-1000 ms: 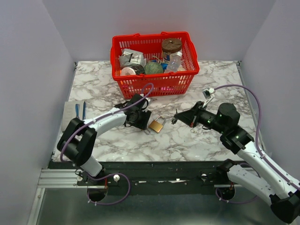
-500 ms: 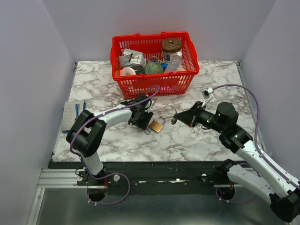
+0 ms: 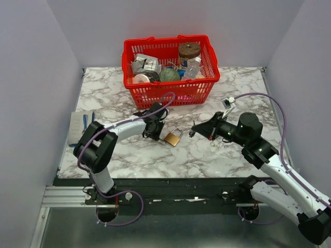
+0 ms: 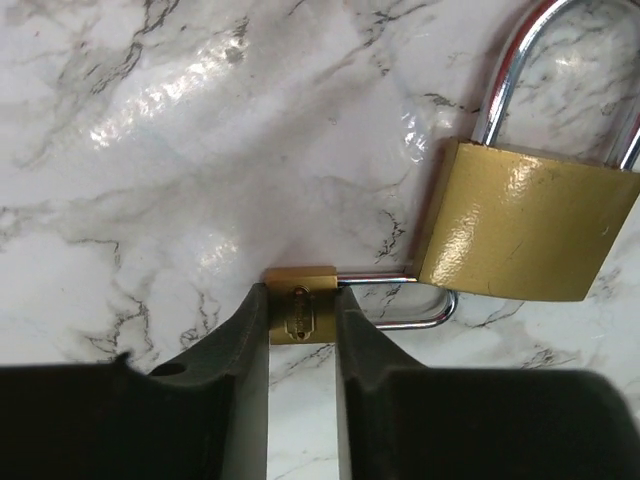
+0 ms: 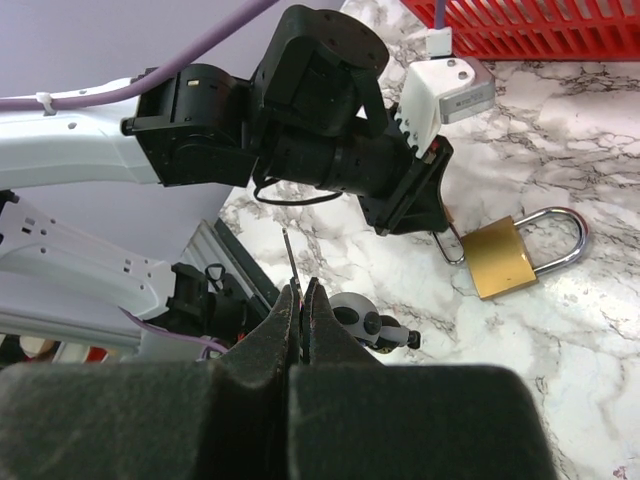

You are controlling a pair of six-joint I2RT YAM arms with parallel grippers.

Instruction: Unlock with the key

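Note:
A brass padlock (image 3: 172, 138) with a silver shackle lies flat on the marble table (image 3: 207, 155). It shows in the left wrist view (image 4: 525, 225) and the right wrist view (image 5: 500, 258). My left gripper (image 3: 155, 132) sits just left of it, low on the table. Its jaws (image 4: 300, 305) are shut on a second, smaller brass padlock (image 4: 299, 303), its shackle reaching to the big padlock's corner. My right gripper (image 3: 192, 132) hovers right of the padlock, shut (image 5: 301, 290) on a thin key (image 5: 289, 258) that points across the gripper.
A red basket (image 3: 168, 40) full of items stands at the back of the table. Blue-handled tools (image 3: 85, 124) lie on a mat at the left edge. Side walls close in on both sides.
My left arm's elbow has swung in to the right while its gripper stayed by the padlock. The padlock and my right arm have barely moved.

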